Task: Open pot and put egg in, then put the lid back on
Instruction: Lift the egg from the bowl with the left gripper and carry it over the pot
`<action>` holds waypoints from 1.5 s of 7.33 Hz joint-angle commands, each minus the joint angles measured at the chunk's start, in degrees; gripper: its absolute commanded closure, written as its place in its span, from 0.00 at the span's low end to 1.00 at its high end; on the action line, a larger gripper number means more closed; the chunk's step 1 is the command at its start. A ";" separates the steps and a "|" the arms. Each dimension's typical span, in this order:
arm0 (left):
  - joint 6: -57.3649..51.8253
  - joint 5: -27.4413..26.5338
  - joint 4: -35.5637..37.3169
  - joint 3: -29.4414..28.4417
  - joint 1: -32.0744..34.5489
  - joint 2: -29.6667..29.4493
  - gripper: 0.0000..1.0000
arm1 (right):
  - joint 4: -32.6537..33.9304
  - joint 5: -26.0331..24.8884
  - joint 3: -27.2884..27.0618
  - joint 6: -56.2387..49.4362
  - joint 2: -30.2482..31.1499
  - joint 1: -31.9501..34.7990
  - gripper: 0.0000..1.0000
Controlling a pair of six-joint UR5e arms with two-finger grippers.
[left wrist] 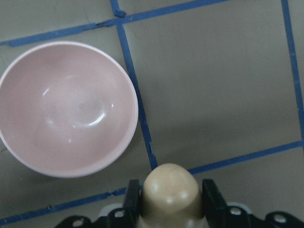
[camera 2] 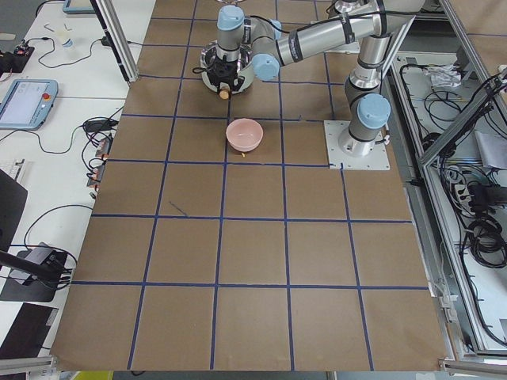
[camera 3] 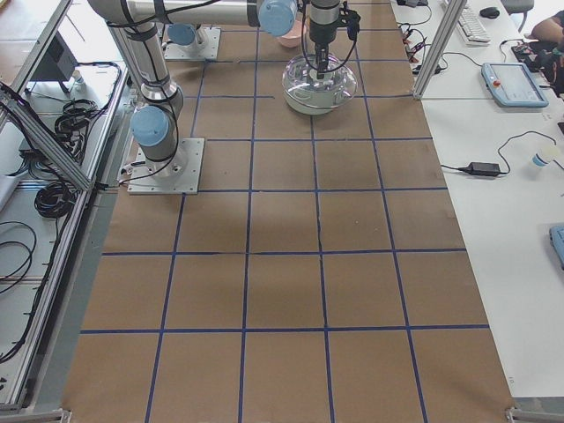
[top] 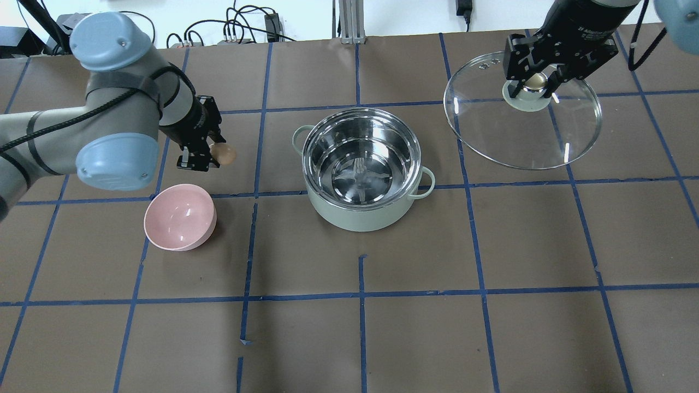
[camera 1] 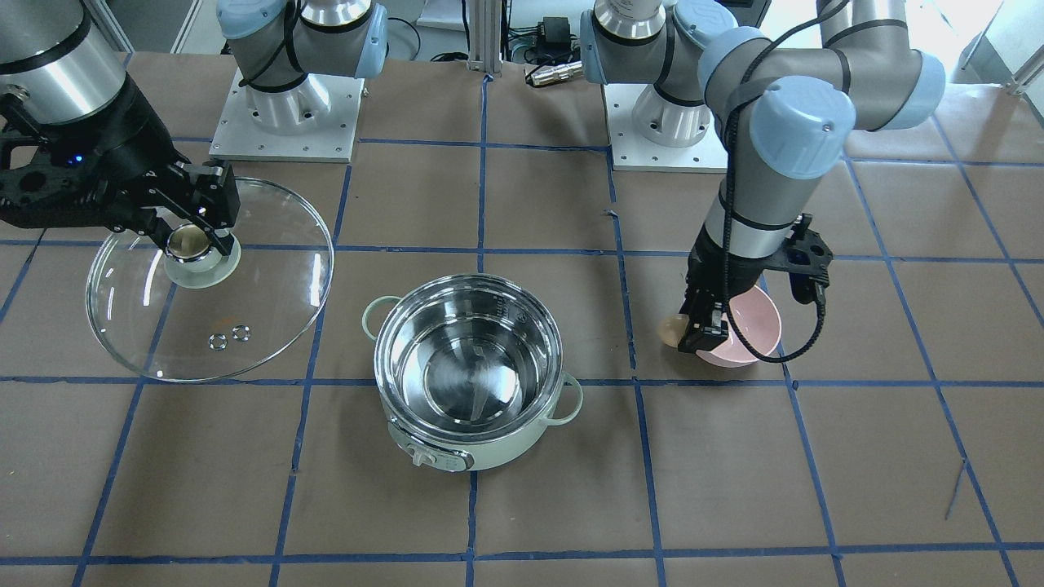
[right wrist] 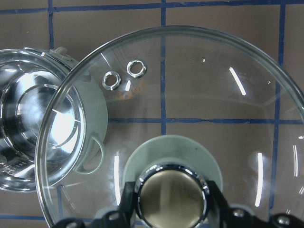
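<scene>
The mint-green pot stands open at the table's middle, its steel inside empty; it also shows in the front view. My left gripper is shut on the light-brown egg and holds it above the table, left of the pot and beyond the pink bowl. The left wrist view shows the egg between the fingers. My right gripper is shut on the beige-gold knob of the glass lid and holds it to the right of the pot.
The pink bowl is empty and sits below my left arm. Brown paper with blue tape lines covers the table. The arm bases stand at the robot's side of the table.
</scene>
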State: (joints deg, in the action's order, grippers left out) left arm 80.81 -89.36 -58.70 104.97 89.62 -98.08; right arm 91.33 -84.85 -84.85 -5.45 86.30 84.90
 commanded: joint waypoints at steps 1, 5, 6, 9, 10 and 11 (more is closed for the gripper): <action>13.35 2.59 2.19 -3.44 6.07 -2.97 0.72 | 0.07 0.38 -0.32 0.00 0.09 0.09 0.59; 30.17 3.23 11.30 -6.36 16.10 -8.52 0.72 | 0.16 1.35 -0.41 -0.61 0.00 0.00 0.59; 30.37 2.62 13.42 -6.36 16.98 -10.18 0.72 | 0.16 1.26 -0.41 -0.79 0.00 0.00 0.59; 31.34 -3.33 23.34 -6.36 20.32 -15.55 0.72 | 0.16 1.44 -0.41 -0.79 0.09 0.00 0.59; 31.34 -3.45 25.20 -6.36 20.33 -16.60 0.72 | 0.16 1.44 -0.41 -0.79 0.09 0.00 0.59; 31.34 -3.45 27.65 -6.36 20.33 -17.75 0.72 | 0.16 1.44 -0.41 -0.79 0.09 0.00 0.59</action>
State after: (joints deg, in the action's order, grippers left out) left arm 112.08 -92.22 -34.14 98.63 109.69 -114.31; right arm 91.50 -83.42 -85.26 -6.24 86.39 84.90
